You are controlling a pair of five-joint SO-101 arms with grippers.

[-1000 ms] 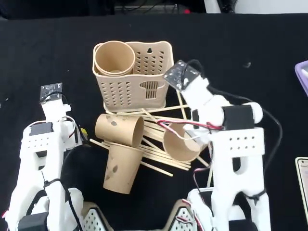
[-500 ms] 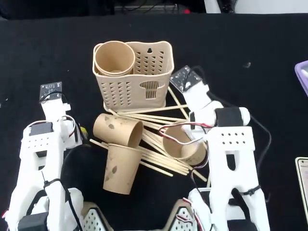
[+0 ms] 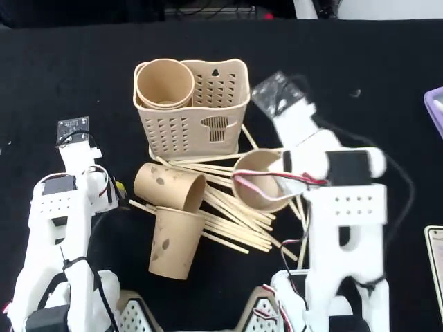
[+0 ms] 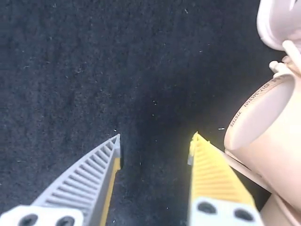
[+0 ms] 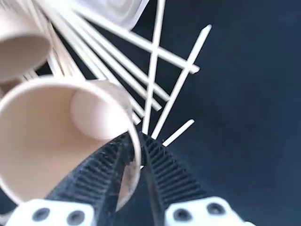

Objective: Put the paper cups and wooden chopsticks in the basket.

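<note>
A beige slotted basket (image 3: pixel 208 117) stands at the back with paper cups (image 3: pixel 165 83) nested in its left part. Two more paper cups lie on the black cloth in front of it, one (image 3: pixel 169 185) on its side and one (image 3: pixel 173 243) below it. Wooden chopsticks (image 3: pixel 235 214) lie scattered between the basket and the arms. My right gripper (image 5: pixel 136 139) is shut on the rim of another paper cup (image 5: pixel 56 136), seen mouth-up in the high view (image 3: pixel 259 181) above the chopsticks (image 5: pixel 155 80). My left gripper (image 4: pixel 155 141) hangs open over bare cloth, beside a lying cup (image 4: pixel 268 127).
A purple object (image 3: pixel 435 104) and a card (image 3: pixel 435 256) sit at the right edge of the table. The black cloth left of the basket and at the far right is bare.
The right arm has moved its cup only slightly, over the chopstick pile. The left arm has not moved.
</note>
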